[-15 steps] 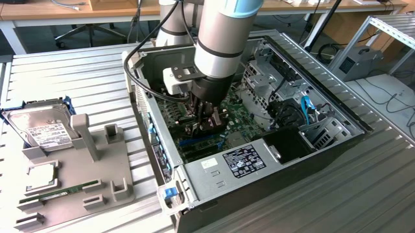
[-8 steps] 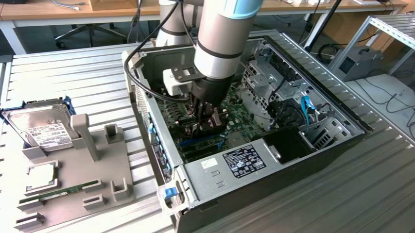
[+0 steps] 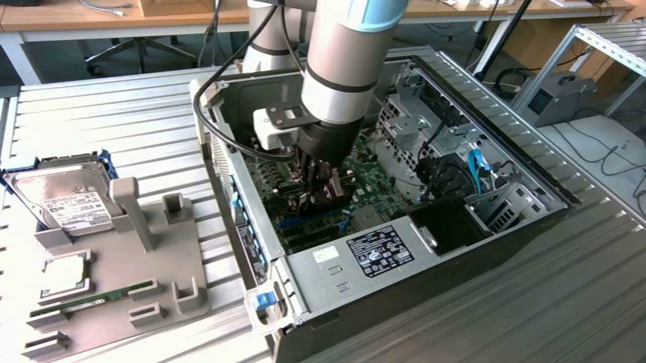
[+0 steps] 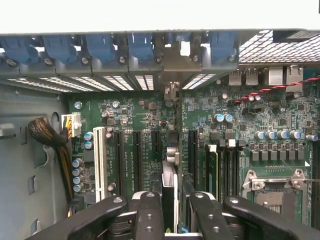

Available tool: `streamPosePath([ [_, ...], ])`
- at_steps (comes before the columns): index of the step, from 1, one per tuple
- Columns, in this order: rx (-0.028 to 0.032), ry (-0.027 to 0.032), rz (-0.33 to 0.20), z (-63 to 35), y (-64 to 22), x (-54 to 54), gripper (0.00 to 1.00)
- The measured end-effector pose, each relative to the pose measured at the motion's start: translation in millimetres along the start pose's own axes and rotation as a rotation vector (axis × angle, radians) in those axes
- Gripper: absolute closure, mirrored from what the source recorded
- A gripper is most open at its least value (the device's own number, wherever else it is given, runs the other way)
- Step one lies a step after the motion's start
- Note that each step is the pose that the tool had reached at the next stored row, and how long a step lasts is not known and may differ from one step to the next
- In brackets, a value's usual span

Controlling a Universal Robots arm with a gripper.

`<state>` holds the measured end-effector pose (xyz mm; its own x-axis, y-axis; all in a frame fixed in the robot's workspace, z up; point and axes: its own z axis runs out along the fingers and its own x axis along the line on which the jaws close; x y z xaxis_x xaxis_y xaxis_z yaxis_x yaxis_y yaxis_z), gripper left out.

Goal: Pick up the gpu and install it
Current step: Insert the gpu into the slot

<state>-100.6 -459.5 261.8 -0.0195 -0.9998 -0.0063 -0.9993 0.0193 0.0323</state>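
The gpu point(image 4: 170, 172) appears edge-on in the wrist view as a thin dark and silver strip standing upright over the black expansion slots of the green motherboard point(image 4: 135, 112). Its metal end reaches toward the case's rear slot openings. My gripper point(image 4: 171, 212) is shut on it, one black finger point(image 4: 148, 212) on each side. In the exterior view the gripper point(image 3: 321, 189) is deep inside the open computer case point(image 3: 404, 249), low over the board, with the dark card point(image 3: 325, 200) between its fingers.
Left of the case in the exterior view, a grey holder point(image 3: 136, 280) carries a silver hard drive point(image 3: 63, 203), a processor chip point(image 3: 66, 271) and a green memory stick point(image 3: 96, 299). Inside the case are a white slot point(image 4: 99, 160), a processor socket point(image 4: 275, 192), blue latches point(image 4: 100, 47) and cables point(image 3: 474, 162).
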Motion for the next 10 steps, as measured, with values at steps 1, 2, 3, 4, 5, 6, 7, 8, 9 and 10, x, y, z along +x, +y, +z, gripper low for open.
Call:
streamPosePath([
  [1, -0.0002, 0.0005, 0.000, 0.7, 0.0, 0.1, 0.74],
  [2, -0.0002, 0.0000, 0.000, 1.4, 0.0, 0.0, 0.74],
  [3, 0.0001, -0.0003, 0.000, 2.0, 0.0, 0.0, 0.74],
  [4, 0.0001, -0.0001, 0.000, 2.2, -0.1, 0.0, 0.74],
  [5, 0.0002, -0.0002, 0.000, 2.2, -0.1, -0.1, 0.74],
  [6, 0.0002, -0.0002, -0.001, 2.3, -0.1, 0.0, 0.74],
  [7, 0.0003, -0.0003, -0.001, 2.3, 0.0, 0.0, 0.74],
  [8, 0.0021, -0.0007, -0.002, 1.9, 0.6, 0.0, 0.74],
  [9, 0.0048, -0.0014, -0.002, 1.3, 1.4, -0.1, 0.74],
  [10, 0.0060, -0.0010, -0.002, 0.7, 1.9, -0.1, 0.74],
])
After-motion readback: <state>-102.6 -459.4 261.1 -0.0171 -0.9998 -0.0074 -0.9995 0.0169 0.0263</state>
